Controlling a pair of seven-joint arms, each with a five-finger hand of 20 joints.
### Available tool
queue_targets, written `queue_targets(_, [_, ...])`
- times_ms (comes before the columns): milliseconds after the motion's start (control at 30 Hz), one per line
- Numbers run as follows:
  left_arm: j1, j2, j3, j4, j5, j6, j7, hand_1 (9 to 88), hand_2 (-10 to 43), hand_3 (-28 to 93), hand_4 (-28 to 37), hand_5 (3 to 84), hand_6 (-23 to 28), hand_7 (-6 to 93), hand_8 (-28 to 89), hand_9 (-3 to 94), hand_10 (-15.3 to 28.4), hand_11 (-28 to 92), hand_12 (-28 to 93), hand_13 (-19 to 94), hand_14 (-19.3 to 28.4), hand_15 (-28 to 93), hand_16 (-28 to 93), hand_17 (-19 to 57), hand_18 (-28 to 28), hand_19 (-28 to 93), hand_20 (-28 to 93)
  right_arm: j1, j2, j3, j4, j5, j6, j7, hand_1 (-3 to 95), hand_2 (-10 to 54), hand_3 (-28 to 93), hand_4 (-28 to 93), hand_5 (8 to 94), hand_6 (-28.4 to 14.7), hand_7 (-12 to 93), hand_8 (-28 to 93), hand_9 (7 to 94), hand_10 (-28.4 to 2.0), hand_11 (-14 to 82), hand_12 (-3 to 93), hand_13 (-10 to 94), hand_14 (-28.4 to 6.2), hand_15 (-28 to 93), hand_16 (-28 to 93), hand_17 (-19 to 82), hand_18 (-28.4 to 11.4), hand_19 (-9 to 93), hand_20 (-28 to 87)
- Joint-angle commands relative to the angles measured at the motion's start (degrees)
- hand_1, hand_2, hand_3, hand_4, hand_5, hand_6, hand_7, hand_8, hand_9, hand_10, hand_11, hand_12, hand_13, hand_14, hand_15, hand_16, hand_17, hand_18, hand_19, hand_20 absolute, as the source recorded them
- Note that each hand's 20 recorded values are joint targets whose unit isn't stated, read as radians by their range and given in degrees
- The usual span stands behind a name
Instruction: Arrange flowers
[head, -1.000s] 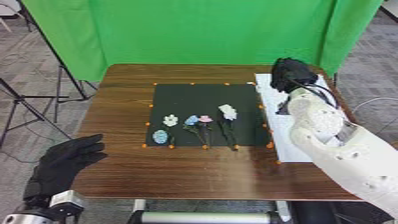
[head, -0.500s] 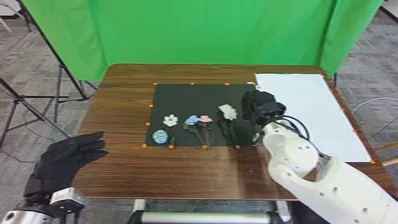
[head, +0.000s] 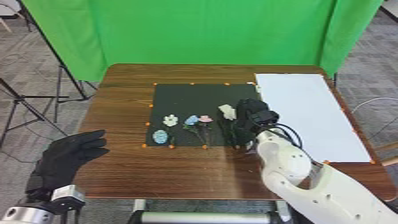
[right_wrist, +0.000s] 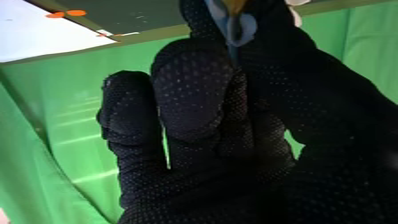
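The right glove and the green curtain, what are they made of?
The right glove looks like dull black fabric, its tiny pale dots perhaps rubbery. The green curtain seems to be soft cloth, because it hangs in folds.

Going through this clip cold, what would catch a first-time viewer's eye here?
Probably the bright green curtain behind the table, then the white sheet on the table's right side. Next comes the black mat in the middle, where the gloved right hand is at the mat's right side, close to a white flower, with pink and blue blooms farther left.
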Motion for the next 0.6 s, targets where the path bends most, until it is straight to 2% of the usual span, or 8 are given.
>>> queue_targets(33, [0.61, 0.12, 0.28, -0.01, 0.04, -0.41, -0.09, 27.3, 5.5, 80, -15.8, 54.3, 16.0, 16.2, -8, 48.5, 24.2, 35, 12, 40, 28.4, 69, -13, 0.6, 28.4, 60, 49, -1.67, -1.13, 0.7, -0.4, 1.39, 0.65, 1.02, 53.2, -9.5, 78, -28, 74.0, -0.4, 36, 7, 89.0, -7.1, 11.9, 37.8, 83, -0.8, 57, 29, 54, -15.9, 93, 19])
queue_targets(167, [0.25, -0.1, 0.38, 0.07, 0.24, -0.72, -0.69, 27.4, 5.6, 80, -15.9, 54.2, 16.0, 16.1, -8, 48.7, 24.3, 35, 12, 40, 28.4, 69, -13, 0.6, 28.4, 60, 49, -2.28, -1.25, 1.26, -0.69, 1.63, 0.12, 1.12, 51.8, -9.5, 78, -28, 72.1, -1.5, 35, 7, 87.2, -8.1, 12.0, 37.3, 82, -1.4, 58, 29, 53, -16.2, 93, 19])
queue_targets(233, [0.46, 0.12, 0.62, 0.07, 0.05, -0.44, -0.24, 27.4, 5.6, 80, -15.8, 54.2, 16.0, 16.1, -8, 48.6, 24.2, 35, 12, 40, 28.4, 69, -13, 0.6, 28.4, 60, 49, -2.23, -1.15, 1.11, -0.64, 1.7, 0.34, 1.28, 51.2, -9.5, 77, -28, 71.5, -1.8, 35, 6, 86.6, -8.4, 12.3, 37.2, 81, -1.8, 58, 28, 52, -16.5, 93, 19])
queue_targets(267, [0.38, -0.15, 0.5, 0.05, 0.18, -0.71, -0.68, 27.4, 5.6, 80, -15.8, 54.2, 16.0, 16.1, -8, 48.6, 24.2, 35, 12, 40, 28.4, 69, -13, 0.6, 28.4, 60, 49, -2.44, -1.4, 1.54, -0.63, 1.94, 0.08, 1.31, 50.8, -9.5, 77, -28, 71.3, -1.9, 35, 6, 86.3, -8.5, 12.3, 37.0, 81, -2.0, 58, 28, 52, -16.6, 93, 19])
queue_targets(567, [0.73, -0.21, 0.77, -0.12, 0.17, -0.32, -0.67, 27.3, 5.5, 79, -15.9, 54.2, 16.0, 16.2, -8, 48.5, 24.2, 35, 12, 40, 28.4, 69, -13, 0.6, 28.4, 60, 49, -3.15, -0.96, 2.53, -1.18, 2.19, 0.37, 2.04, 47.9, -9.5, 77, -28, 69.3, -3.5, 33, 6, 80.9, -10.8, 19.5, 31.4, 78, -4.5, 62, 24, 51, -16.9, 93, 19])
queue_targets(600, [0.98, -0.15, 0.74, -0.18, 0.03, -0.14, -0.35, 27.3, 5.5, 79, -15.9, 54.2, 16.0, 16.2, -8, 48.5, 24.2, 35, 12, 40, 28.4, 69, -13, 0.6, 28.4, 60, 49, -3.04, -1.07, 2.62, -1.06, 1.98, 0.27, 1.72, 47.4, -9.5, 78, -28, 68.9, -3.7, 33, 6, 80.4, -11.2, 20.3, 30.9, 78, -4.6, 62, 24, 51, -16.9, 93, 19])
